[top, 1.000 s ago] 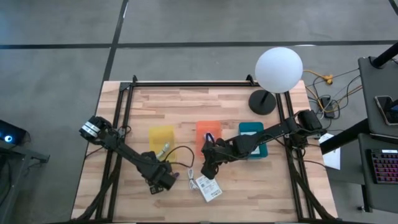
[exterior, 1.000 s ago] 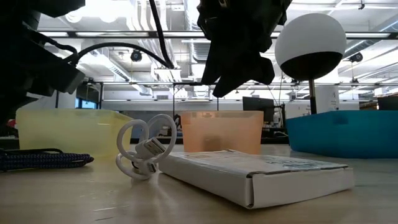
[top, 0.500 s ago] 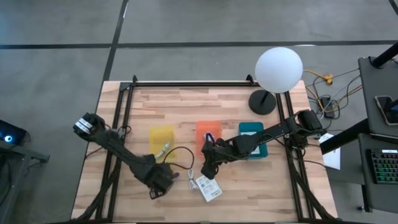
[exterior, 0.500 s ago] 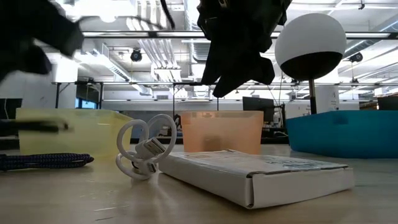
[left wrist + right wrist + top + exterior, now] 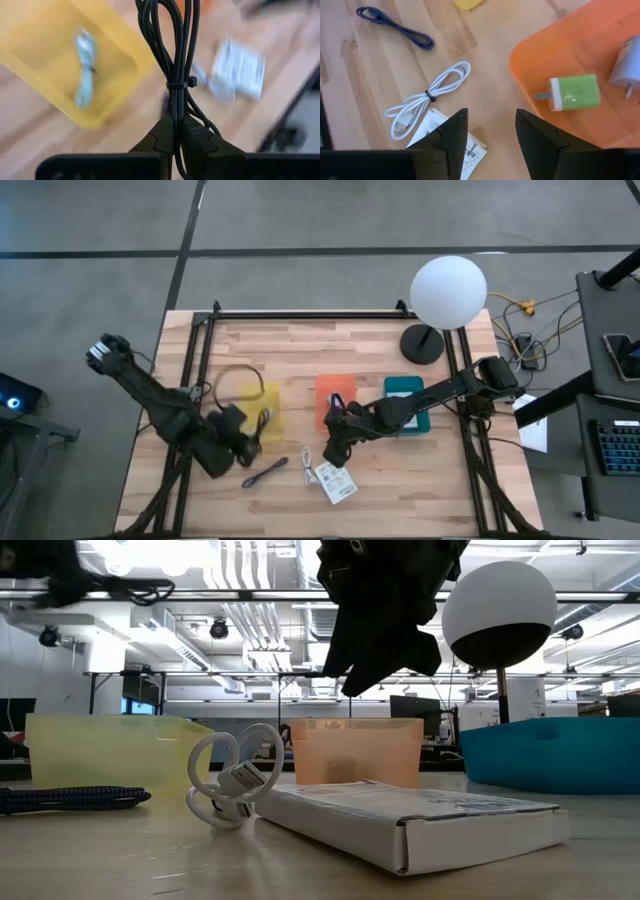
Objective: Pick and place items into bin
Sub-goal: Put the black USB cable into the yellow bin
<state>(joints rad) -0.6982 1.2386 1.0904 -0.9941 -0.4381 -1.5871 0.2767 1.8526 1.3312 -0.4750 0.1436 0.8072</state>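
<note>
Left gripper (image 5: 172, 142) clamped on black cable (image 5: 167, 45) beside yellow bin (image 5: 260, 408). Right gripper (image 5: 487, 132) open above white cable (image 5: 427, 97), near orange bin (image 5: 530, 80).

Three bins on the worktop (image 5: 300, 350): one yellow bin (image 5: 262, 405), one orange bin (image 5: 334, 394), one teal bin (image 5: 408, 400). Four cables: black (image 5: 167, 40), blue braided (image 5: 395, 27), white (image 5: 427, 97), pale (image 5: 84, 70). Two plugs, green (image 5: 570, 92) and lavender (image 5: 626, 67). Two packets (image 5: 336, 482).
</note>
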